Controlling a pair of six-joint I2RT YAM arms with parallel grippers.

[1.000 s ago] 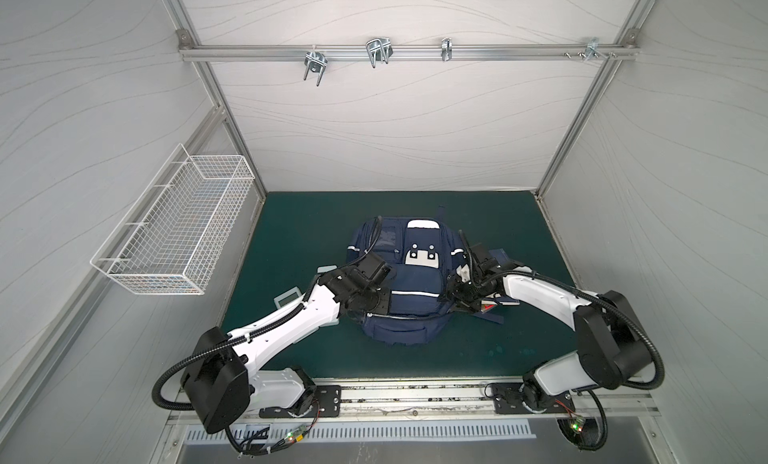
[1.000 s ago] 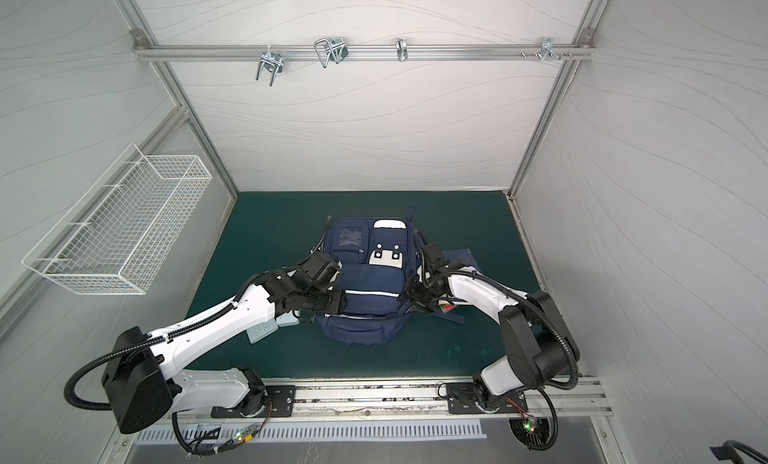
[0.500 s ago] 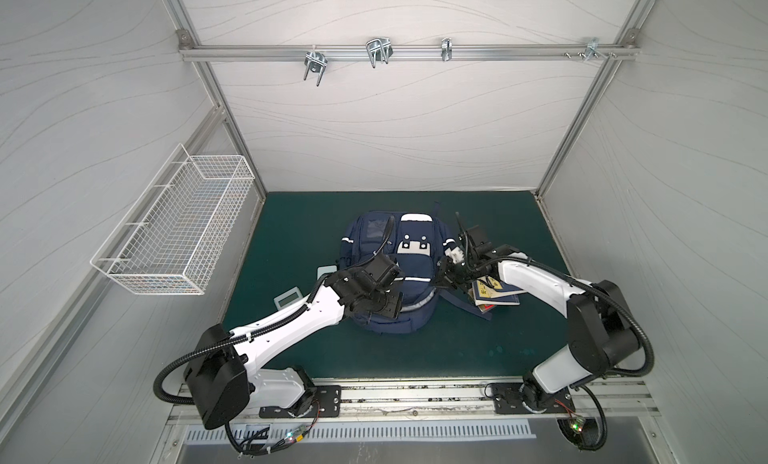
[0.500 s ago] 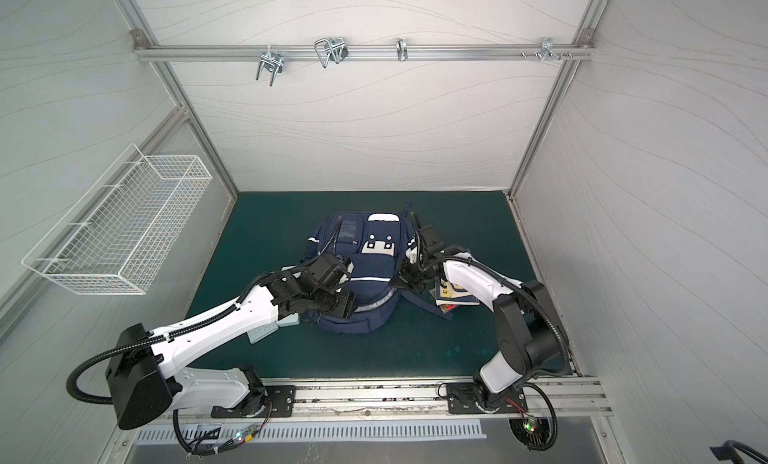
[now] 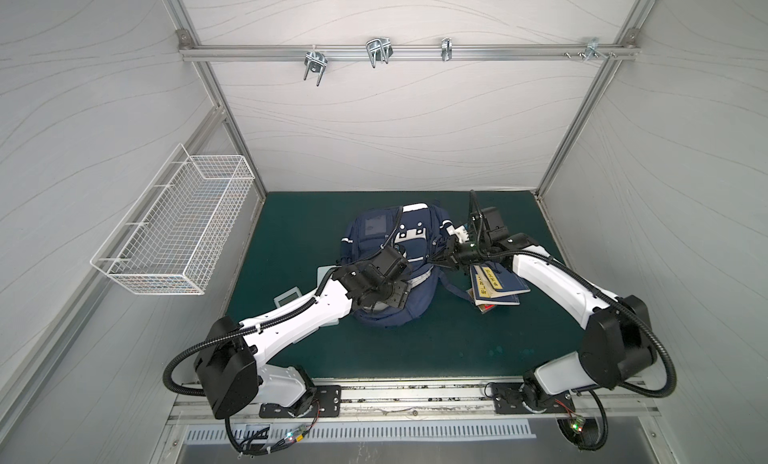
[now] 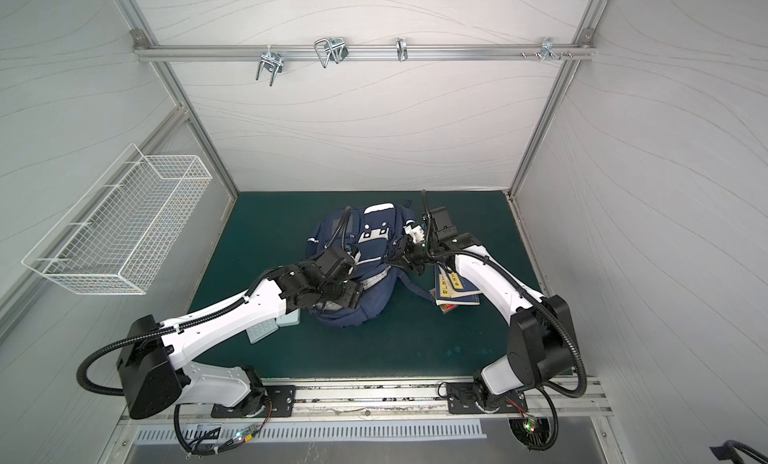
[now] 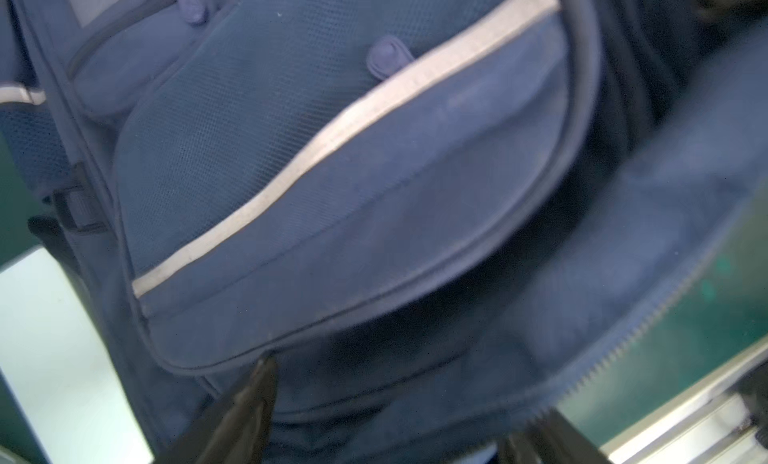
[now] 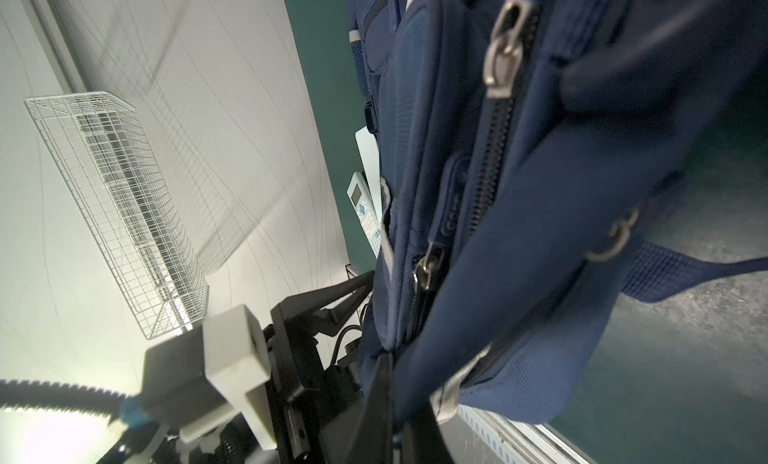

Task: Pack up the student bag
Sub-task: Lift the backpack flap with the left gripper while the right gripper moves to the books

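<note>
1. The student bag (image 5: 415, 252) lies in the middle of the green surface (image 5: 415, 358), with books (image 5: 496, 289) just beside it.
2. The right tool (image 8: 392, 379) is closed together, pinching the bag's side edge.
3. The left tool (image 7: 399, 399) stands apart at the bag's unzipped mouth.

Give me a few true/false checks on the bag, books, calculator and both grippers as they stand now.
1. The right gripper is shut on the student bag. True.
2. The books are inside the bag. False: they lie stacked on the green mat beside the bag, under the right arm.
3. The calculator sits in the wire basket. False: it lies on the mat by the left arm; the basket hangs on the wall.
4. The left gripper is over the bag with its jaws apart. True.
</note>
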